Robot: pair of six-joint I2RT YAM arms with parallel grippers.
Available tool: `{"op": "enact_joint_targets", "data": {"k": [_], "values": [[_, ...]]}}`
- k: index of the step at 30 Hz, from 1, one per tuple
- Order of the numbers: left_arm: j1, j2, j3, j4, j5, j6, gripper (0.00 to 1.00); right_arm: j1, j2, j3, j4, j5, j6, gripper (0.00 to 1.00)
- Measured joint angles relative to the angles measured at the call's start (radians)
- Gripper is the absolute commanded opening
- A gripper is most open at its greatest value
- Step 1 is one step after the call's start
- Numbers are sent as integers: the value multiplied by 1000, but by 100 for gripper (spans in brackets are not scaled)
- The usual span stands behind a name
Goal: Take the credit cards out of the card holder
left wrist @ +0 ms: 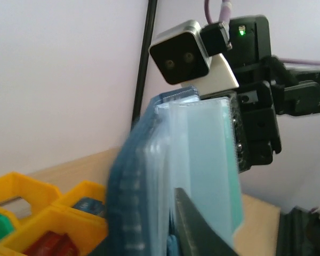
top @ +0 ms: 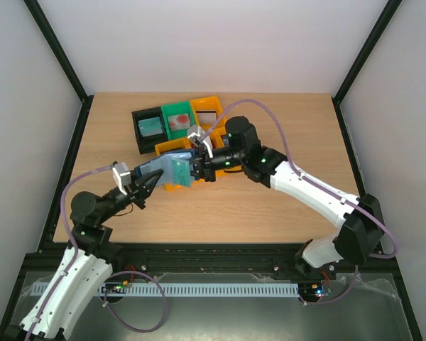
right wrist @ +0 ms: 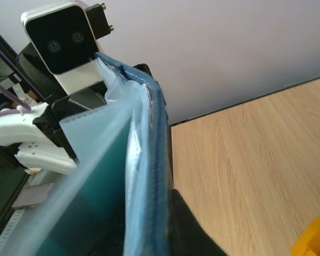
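- The left gripper is reaching in from the near left, with its tips at the near edge of the card holder. In its own wrist view one finger is lying across the teal face, but its partner is hidden. The jaws are nearly shut and closing on the holder.
- The card holder is hanging unfolded in the air between the two grippers, above the table and not resting on it. Its navy outside is wrapping pale blue-grey pockets.
- A teal card is sitting in the front pocket, behind a cloudy sleeve.
- The right gripper is starting to open at the holder's far-right edge.
- The step in hand looks like passing the card holder from one gripper to the other. To do it well:
  - The left tips should be closing on the holder itself, cover and sleeves together.

  - The left gripper should be holding firm and steady, so that the wallet is not twisting or folding shut.
- Beyond them, a black bin, a green bin and an orange bin are standing side by side at the far end.
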Motion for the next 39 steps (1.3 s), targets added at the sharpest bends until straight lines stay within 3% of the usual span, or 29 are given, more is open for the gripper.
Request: {"op": "enact_joint_targets", "data": {"k": [3, 11, 13, 19, 26, 27, 28, 31, 33, 35, 36, 38, 39], "values": [[-4, -2, 2, -37, -16, 35, 2, 0, 7, 0, -7, 16, -6, 22], [-2, -3, 19, -145, -108, 78, 2, -37, -19, -15, -24, 75, -40, 74], [3, -5, 19, -148, -121, 64, 2, -55, -48, -30, -40, 97, -52, 97], [10, -8, 19, -144, -125, 39, 2, -78, -111, -60, -54, 122, -69, 99], [14, -10, 19, -97, -51, -4, 2, -76, -42, -60, -14, 118, -10, 99], [17, -10, 19, -90, -41, -10, 2, -74, -32, -60, -5, 116, -2, 97], [19, -10, 19, -84, -32, -13, 2, -73, -27, -60, 2, 114, 3, 89], [26, -11, 19, -70, -4, -32, 2, -72, -18, -60, 28, 83, 16, 37], [29, -11, 19, -60, 8, -46, 2, -72, -17, -60, 45, 55, 33, 8], [31, -11, 19, -55, 10, -58, 3, -72, -17, -60, 59, 37, 40, 2], [33, -11, 18, -55, 6, -66, 12, -71, -17, -60, 65, 31, 43, 2], [41, -11, 13, -55, -13, -85, 44, -70, -19, -60, 75, 22, 56, 2], [45, -11, 11, -55, -31, -92, 54, -66, -19, -61, 77, 29, 61, 2]]}}
